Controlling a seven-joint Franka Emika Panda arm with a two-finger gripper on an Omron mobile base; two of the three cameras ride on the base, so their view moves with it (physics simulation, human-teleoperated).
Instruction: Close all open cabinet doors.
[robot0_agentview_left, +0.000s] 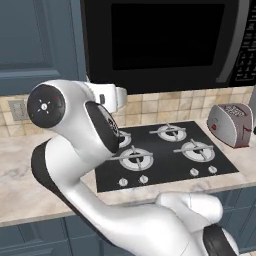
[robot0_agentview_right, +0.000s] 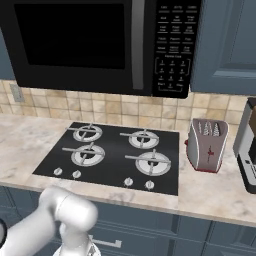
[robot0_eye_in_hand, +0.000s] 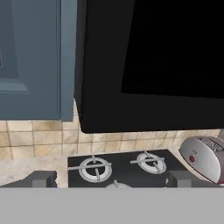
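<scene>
— Two finger tips rose at the bottom of the hand view, yes? How did the gripper (robot0_eye_in_hand: 111, 179) stand?

— Spread wide, one tip at the lower left and one at the lower right, with nothing between them. It looked out over the cooktop (robot0_eye_in_hand: 127, 168) from close by.

— And nearest the base?

— Lower cabinet fronts (robot0_agentview_right: 150, 225) in slate blue ran under the counter edge, one with a slim silver handle (robot0_agentview_right: 107, 243); as far as they showed, they sat flush. Above them lay the pale marbled counter (robot0_agentview_left: 25, 185), and set into it the black cooktop (robot0_agentview_left: 165, 155) with four burners and a row of knobs along its front.

— What stood beside it?

— A silver toaster (robot0_agentview_right: 206, 145) with red trim, just to the cooktop's right on the counter (in the hand view it showed at the lower right edge (robot0_eye_in_hand: 203, 157)). Further right, a dark appliance (robot0_agentview_right: 247, 150) was cut off by the frame; I couldn't tell what it was.

— And behind?

— A tan tiled backsplash (robot0_agentview_right: 100, 107), with a wall outlet (robot0_agentview_left: 17, 110) at the left. Over that hung the glossy black microwave (robot0_agentview_right: 100, 45), keypad on its right side.

— The cabinet doors?

— One upper door (robot0_agentview_left: 35, 45) hung left of the microwave, another (robot0_agentview_right: 227, 45) to its right. Both were dark slate blue with a recessed panel. Both looked shut from these angles.
</scene>
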